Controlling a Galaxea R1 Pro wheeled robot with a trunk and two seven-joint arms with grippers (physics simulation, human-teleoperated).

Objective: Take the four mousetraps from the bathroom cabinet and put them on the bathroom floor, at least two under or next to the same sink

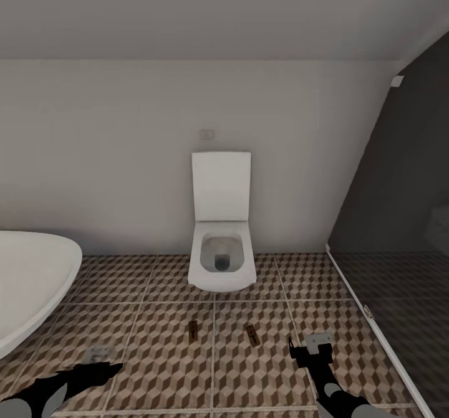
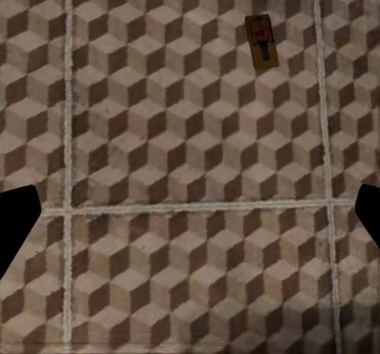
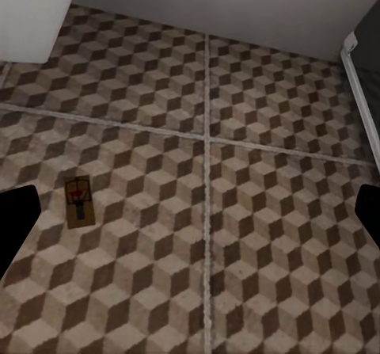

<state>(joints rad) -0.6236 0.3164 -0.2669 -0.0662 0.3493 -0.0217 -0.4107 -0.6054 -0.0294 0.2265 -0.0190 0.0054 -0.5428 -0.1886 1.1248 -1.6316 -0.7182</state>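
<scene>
No legible writing or brand marks anywhere; a small pale plate (image 1: 206, 134) on the wall above the toilet (image 1: 222, 243) is too blurred to read.

Two mousetraps lie flat on the bathroom floor (image 1: 156, 343) in front of the toilet — the left mousetrap (image 1: 193, 331) and the right mousetrap (image 1: 252, 334), one either side of a grout line and apart from each other. Each is a small brown wooden rectangle with dark wire and a red mark, seen closer in the wrist views (image 2: 260, 42) (image 3: 78, 203).

Floor tiles are large squares printed with a brown, beige and white cube pattern, with pale grout. The toilet is glossy white, boxy, lid raised. A white rounded bathtub (image 1: 28, 287) edge sits at the left.

The left tool (image 1: 100, 361) and right tool (image 1: 310, 347) both hang over the floor, fingers spread, holding nothing.
</scene>
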